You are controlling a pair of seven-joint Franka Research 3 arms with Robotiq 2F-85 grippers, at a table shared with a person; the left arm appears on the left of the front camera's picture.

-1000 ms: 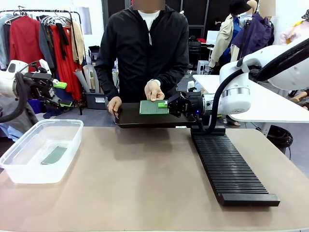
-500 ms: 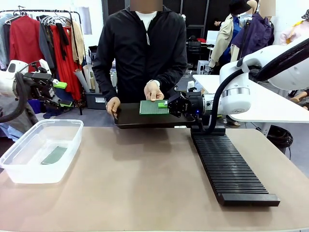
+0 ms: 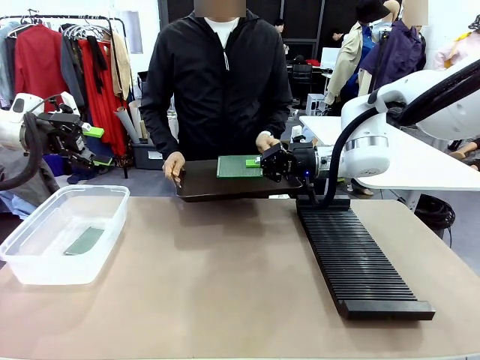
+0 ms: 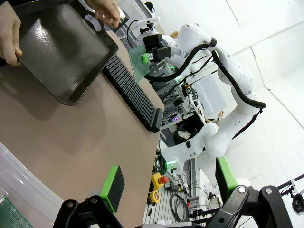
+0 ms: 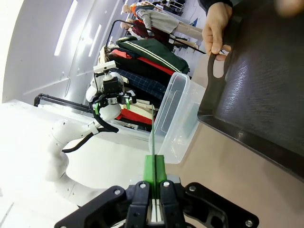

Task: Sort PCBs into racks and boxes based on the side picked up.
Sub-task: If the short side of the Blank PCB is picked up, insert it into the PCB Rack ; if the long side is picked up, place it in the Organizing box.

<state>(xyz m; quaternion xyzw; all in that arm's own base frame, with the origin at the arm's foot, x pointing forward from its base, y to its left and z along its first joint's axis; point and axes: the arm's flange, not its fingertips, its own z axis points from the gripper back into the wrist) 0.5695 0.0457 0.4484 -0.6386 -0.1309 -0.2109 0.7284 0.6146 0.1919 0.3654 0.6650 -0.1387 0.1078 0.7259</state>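
My right gripper [image 3: 256, 162] is shut on the right edge of a green PCB [image 3: 238, 166] and holds it level just above the black tray [image 3: 202, 184] that the person carries with both hands. In the right wrist view that PCB [image 5: 153, 137] rises edge-on from between the closed pads of the right gripper [image 5: 154, 167]. The long black slotted rack [image 3: 357, 259] lies on the table's right. At the left stands the clear tub [image 3: 67, 192] with one PCB [image 3: 84, 241] in it. Behind the tub, my left gripper [image 3: 97, 146] hangs open and empty, and from its own wrist the left gripper [image 4: 168, 183] is seen with its green pads [image 4: 112, 187] wide apart.
The person stands at the far edge, one hand [image 3: 175, 163] on the tray's left end and the other hand [image 3: 266, 140] at its right end, close to my right gripper. A clothes rail [image 3: 67, 52] stands at the back left. Bare tan table [image 3: 225, 270] lies between tub and rack.
The person's hand has let go of the PCB and moved right to the tray's end. The PCB stays in my right gripper. Neither arm has moved.
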